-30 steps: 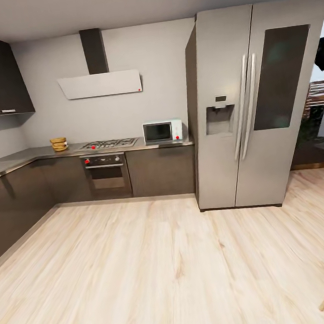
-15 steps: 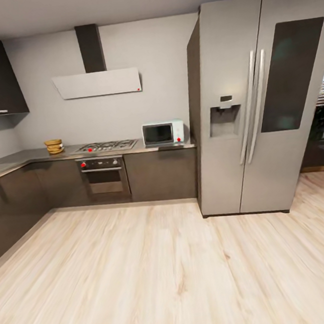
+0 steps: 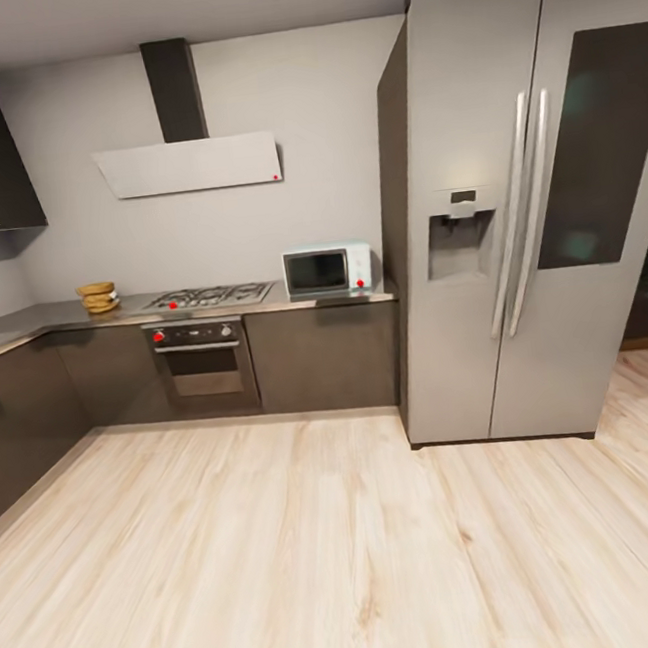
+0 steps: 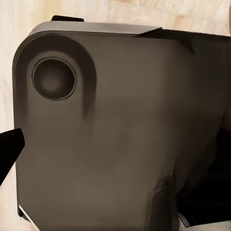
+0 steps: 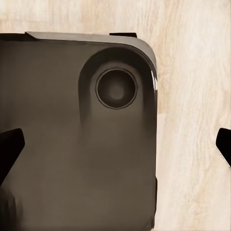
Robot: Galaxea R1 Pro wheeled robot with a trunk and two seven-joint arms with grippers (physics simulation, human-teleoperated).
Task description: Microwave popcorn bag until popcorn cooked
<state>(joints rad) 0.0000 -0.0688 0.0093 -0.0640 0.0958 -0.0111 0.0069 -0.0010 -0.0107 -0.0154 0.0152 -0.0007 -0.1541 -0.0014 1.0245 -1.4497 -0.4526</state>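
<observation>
We see one ridged tan popcorn bag (image 3: 96,297) on the smooth grey bench (image 3: 22,323), then one gas hob (image 3: 206,297), one oven (image 3: 200,358), one mint microwave (image 3: 328,269), one steel fridge (image 3: 523,211). Pale wood floor (image 3: 289,549) fills the room. The right hand (image 5: 115,149) hangs released, fingertips far apart; the left hand's (image 4: 9,151) state we cannot tell.

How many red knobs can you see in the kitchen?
4 that I can make out: one on the stove top, one on the oven, one on the microwave, and one red dot on the hood. Smaller ones may be blurred.
</observation>
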